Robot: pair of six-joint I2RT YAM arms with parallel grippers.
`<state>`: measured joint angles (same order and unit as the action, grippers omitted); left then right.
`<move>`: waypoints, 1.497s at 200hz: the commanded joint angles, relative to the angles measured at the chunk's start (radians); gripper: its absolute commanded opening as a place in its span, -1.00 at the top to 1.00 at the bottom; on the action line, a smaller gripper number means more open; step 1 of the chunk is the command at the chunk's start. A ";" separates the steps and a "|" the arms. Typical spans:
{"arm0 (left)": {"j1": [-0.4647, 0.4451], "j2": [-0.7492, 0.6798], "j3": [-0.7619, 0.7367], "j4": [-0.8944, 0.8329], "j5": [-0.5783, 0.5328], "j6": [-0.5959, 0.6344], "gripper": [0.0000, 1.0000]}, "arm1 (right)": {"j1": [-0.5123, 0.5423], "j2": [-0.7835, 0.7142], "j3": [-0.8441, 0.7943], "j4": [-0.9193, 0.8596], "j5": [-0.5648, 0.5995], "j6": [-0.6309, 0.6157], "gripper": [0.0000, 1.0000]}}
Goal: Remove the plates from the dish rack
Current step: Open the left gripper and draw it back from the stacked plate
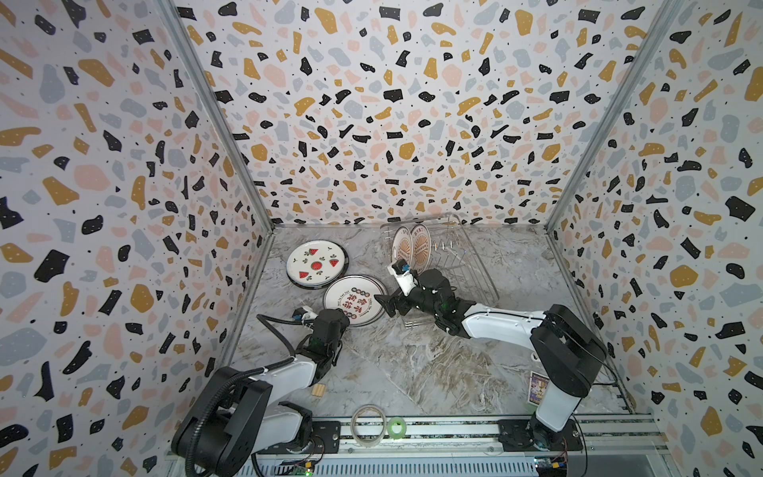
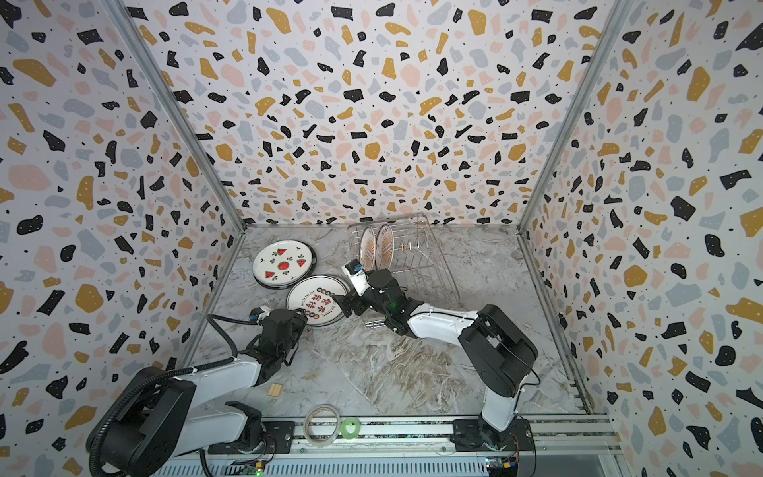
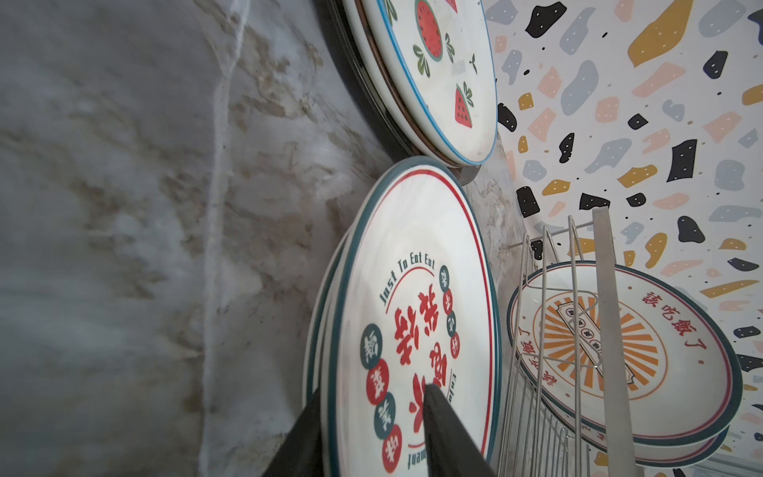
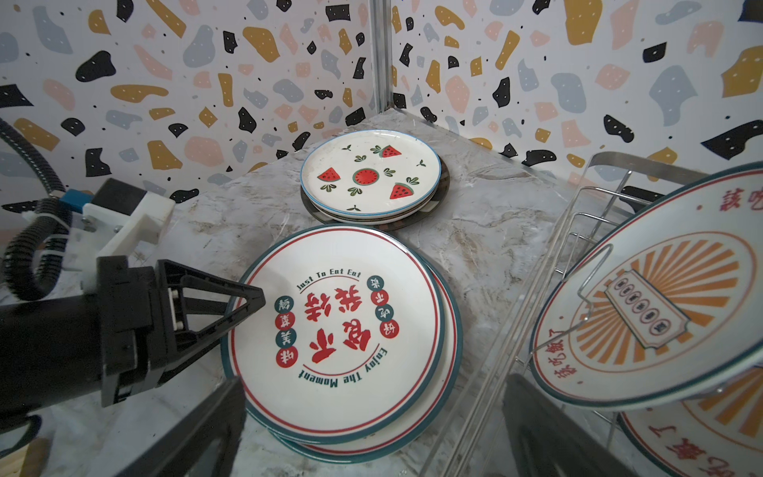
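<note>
Left gripper point(image 3: 373, 390): astride top red-character plate point(image 4: 338, 322) rim, clamped or loose can't tell | right gripper point(image 4: 371, 382): spread wide, empty, beside rack point(image 1: 462, 268) | two sunburst plates point(image 1: 421, 247) upright in rack; watermelon stack point(image 1: 317, 264) flat on table point(image 1: 413, 363).

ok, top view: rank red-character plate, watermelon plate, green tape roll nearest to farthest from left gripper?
1. red-character plate, right at the left gripper.
2. watermelon plate, farther back, near the left wall.
3. green tape roll, on the front rail.
</note>
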<state>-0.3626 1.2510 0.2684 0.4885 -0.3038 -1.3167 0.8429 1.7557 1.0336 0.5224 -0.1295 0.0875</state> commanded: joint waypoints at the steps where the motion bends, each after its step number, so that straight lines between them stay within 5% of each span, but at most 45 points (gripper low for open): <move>1: -0.007 -0.013 0.014 0.015 -0.033 0.030 0.14 | 0.005 -0.006 0.032 -0.012 0.019 -0.008 -0.95; 83: -0.047 -0.004 -0.006 0.031 -0.026 0.034 0.10 | 0.005 -0.010 0.023 -0.004 0.028 -0.006 -0.95; 97: -0.047 -0.004 -0.009 0.032 -0.029 0.039 0.03 | 0.005 -0.012 0.017 -0.001 0.030 -0.006 -0.95; 108: -0.046 0.001 -0.008 0.035 -0.031 0.042 -0.25 | 0.005 -0.016 0.014 0.000 0.031 -0.006 -0.95; 186: -0.047 -0.003 0.012 0.005 -0.073 0.069 -0.29 | 0.004 -0.040 -0.015 0.018 0.048 -0.008 -0.94; 250: -0.047 -0.184 0.027 -0.075 -0.165 0.167 -0.96 | -0.009 -0.128 -0.091 0.138 0.081 0.036 -0.99; 299: -0.047 -0.363 -0.022 0.263 0.176 0.564 -0.99 | -0.097 -0.168 -0.082 0.154 0.108 0.162 -0.98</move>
<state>-0.4061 0.9554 0.2707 0.4870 -0.3336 -1.0088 0.7944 1.6310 0.9318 0.6476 -0.0509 0.1650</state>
